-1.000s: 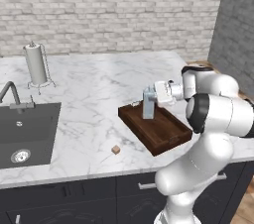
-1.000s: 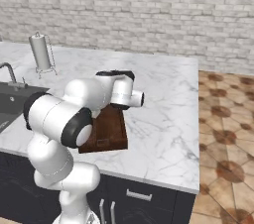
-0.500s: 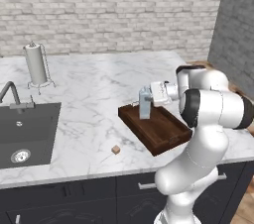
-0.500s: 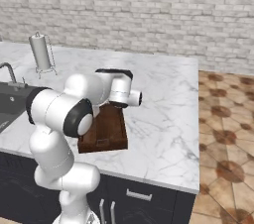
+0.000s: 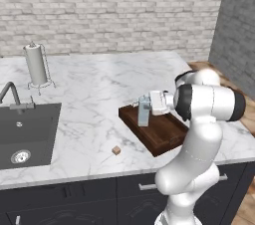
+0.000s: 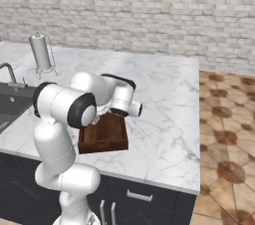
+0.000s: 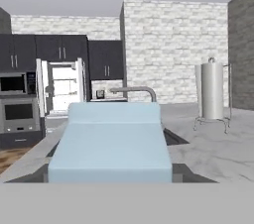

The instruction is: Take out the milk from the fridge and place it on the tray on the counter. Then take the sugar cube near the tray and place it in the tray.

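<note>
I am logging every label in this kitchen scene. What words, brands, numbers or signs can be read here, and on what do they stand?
None can be read.
The milk, held in the gripper over the tray: plain faces, no print.
The paper towel roll: blank.
The far appliance panels: too small to show any text.

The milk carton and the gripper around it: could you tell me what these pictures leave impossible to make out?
- Right base view: the robot's own arm hides the milk and part of the tray.
- Left base view: the milk stands upright over the tray; contact with the tray floor cannot be judged.
- Hand view: the milk covers the fingertips, so the gripper's grip is unclear.
- Left base view: the sugar cube is too small for detail.
</note>
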